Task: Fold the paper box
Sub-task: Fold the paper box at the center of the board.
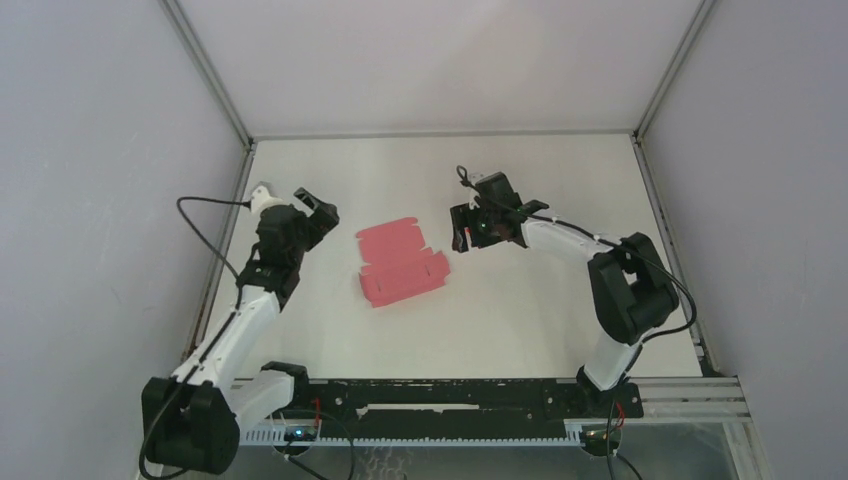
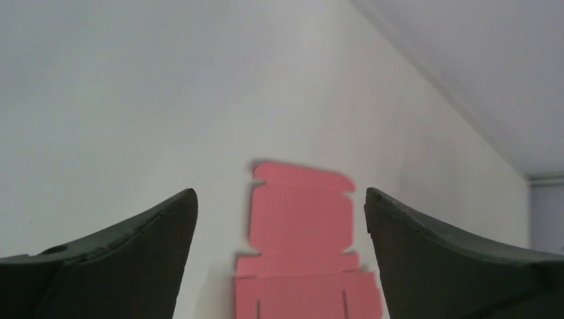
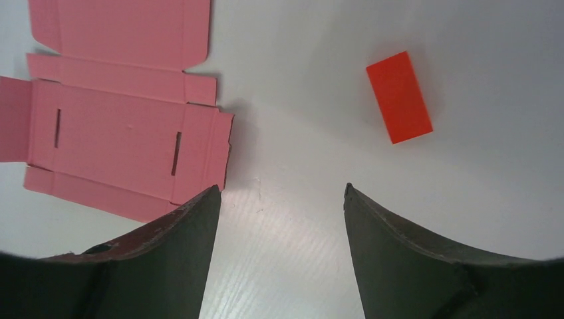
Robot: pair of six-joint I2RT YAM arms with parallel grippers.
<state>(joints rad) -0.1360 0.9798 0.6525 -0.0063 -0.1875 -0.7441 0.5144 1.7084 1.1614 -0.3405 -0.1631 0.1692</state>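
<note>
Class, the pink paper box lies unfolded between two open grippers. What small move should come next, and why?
Probably lower the right gripper onto the paper box's nearest side flap to begin lifting it. The box lies flat and untouched, and that open gripper hovers just beside that edge.

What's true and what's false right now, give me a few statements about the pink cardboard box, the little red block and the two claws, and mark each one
1. The pink flat cardboard box lies unfolded on the white table. True.
2. The left claw is shut on the box. False: it is open and holds nothing.
3. The small red rectangular block lies apart from the box. True.
4. The right claw grips the red block. False: it is open, and the block lies beyond its tips.
</note>
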